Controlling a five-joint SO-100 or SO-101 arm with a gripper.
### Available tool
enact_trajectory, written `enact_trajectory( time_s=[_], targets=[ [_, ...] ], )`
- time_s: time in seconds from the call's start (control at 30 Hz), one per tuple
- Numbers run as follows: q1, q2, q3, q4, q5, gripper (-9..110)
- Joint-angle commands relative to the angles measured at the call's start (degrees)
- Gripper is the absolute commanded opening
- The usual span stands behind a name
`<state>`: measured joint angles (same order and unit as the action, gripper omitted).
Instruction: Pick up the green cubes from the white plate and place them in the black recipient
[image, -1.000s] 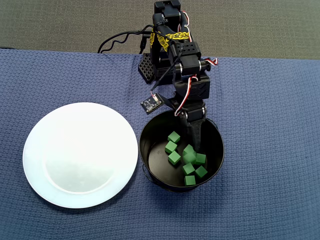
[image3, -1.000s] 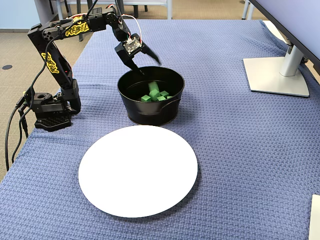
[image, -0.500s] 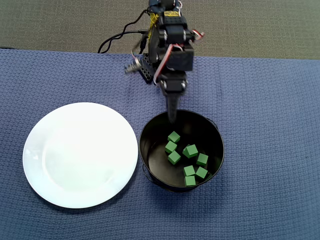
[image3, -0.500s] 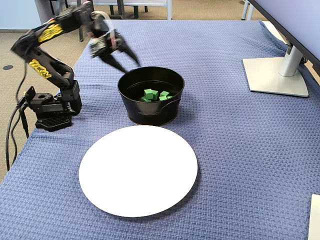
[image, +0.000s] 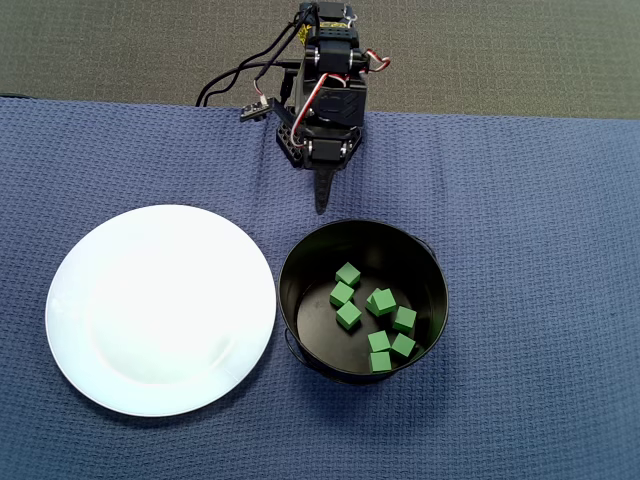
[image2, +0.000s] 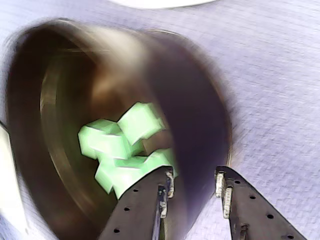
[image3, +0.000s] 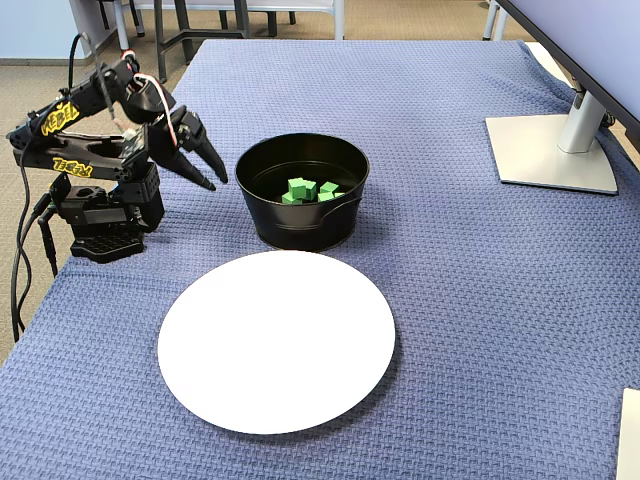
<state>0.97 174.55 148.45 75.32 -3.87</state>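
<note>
The white plate (image: 160, 310) lies bare on the blue cloth, with no cubes on it; it also shows in the fixed view (image3: 275, 340). Several green cubes (image: 378, 300) lie inside the black pot (image: 300, 250), also seen in the fixed view (image3: 300, 188) and the blurred wrist view (image2: 140, 122). The pot (image3: 300, 225) stands upright beside the plate. My gripper (image3: 215, 178) is open and empty, held in the air just outside the pot's rim, near the arm's base. In the wrist view my gripper (image2: 195, 175) points at the pot's wall (image2: 195, 115).
The arm's base (image3: 100, 220) sits at the table's edge with cables (image: 230, 85) trailing behind it. A monitor stand (image3: 550, 150) is at the far right of the fixed view. A blue woven cloth (image: 540, 250) covers the table.
</note>
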Motion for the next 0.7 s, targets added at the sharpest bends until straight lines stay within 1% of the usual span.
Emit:
enact_trajectory(
  time_s=[0.0, 0.1, 0.23, 0.33, 0.67],
  targets=[
    [4.6, 4.4, 5.8, -0.9, -1.3, 0],
    [4.5, 6.7, 10.8, -1.0, -3.5, 0],
    [3.9, 7.5, 14.9, -0.3, -3.4, 0],
    [5.4, 7.5, 17.8, -1.8, -4.5, 0],
    [5.6, 7.5, 17.3, 0.0, -4.7, 0]
  ],
)
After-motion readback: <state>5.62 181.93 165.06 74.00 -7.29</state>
